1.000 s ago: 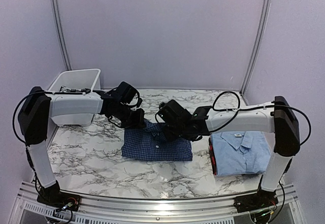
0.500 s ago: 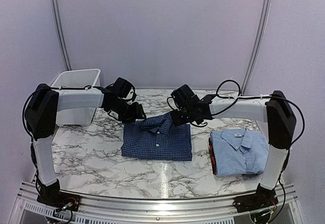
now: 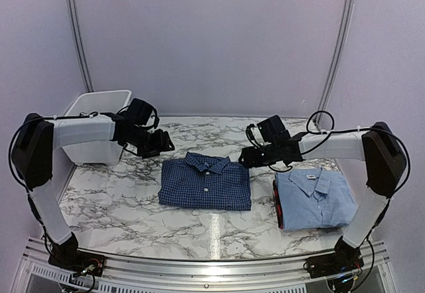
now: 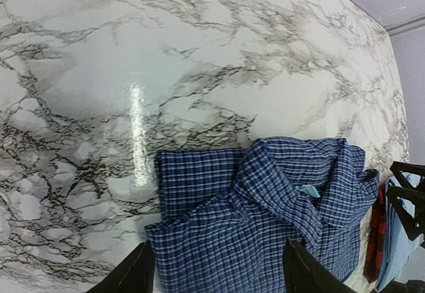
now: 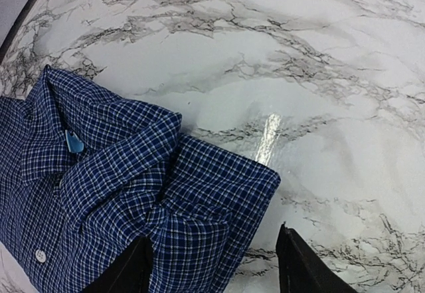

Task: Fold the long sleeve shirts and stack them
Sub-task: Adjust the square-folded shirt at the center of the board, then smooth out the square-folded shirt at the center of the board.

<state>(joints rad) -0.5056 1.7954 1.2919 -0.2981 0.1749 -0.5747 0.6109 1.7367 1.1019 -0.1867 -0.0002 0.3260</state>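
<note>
The dark blue checked long sleeve shirt (image 3: 206,184) lies folded flat at the table's middle, collar toward the back. Its collar and blue neck label show in the left wrist view (image 4: 292,193) and the right wrist view (image 5: 99,167). My left gripper (image 3: 159,145) hovers open off the shirt's back left corner, nothing held (image 4: 216,266). My right gripper (image 3: 247,157) hovers open off the back right corner, also empty (image 5: 212,260). The plain light blue shirt (image 3: 317,197) lies folded at the right, under the right arm.
A white bin (image 3: 99,107) stands at the back left, behind the left arm. A red and black cloth edge (image 3: 277,203) shows under the light blue shirt's left side. Marble tabletop (image 3: 113,206) surrounds the shirts.
Both grippers went from shut on the dark blue shirt's collar end to open. They let it go and drew back outward, left arm leftward, right arm rightward. The shirt now lies flat.
</note>
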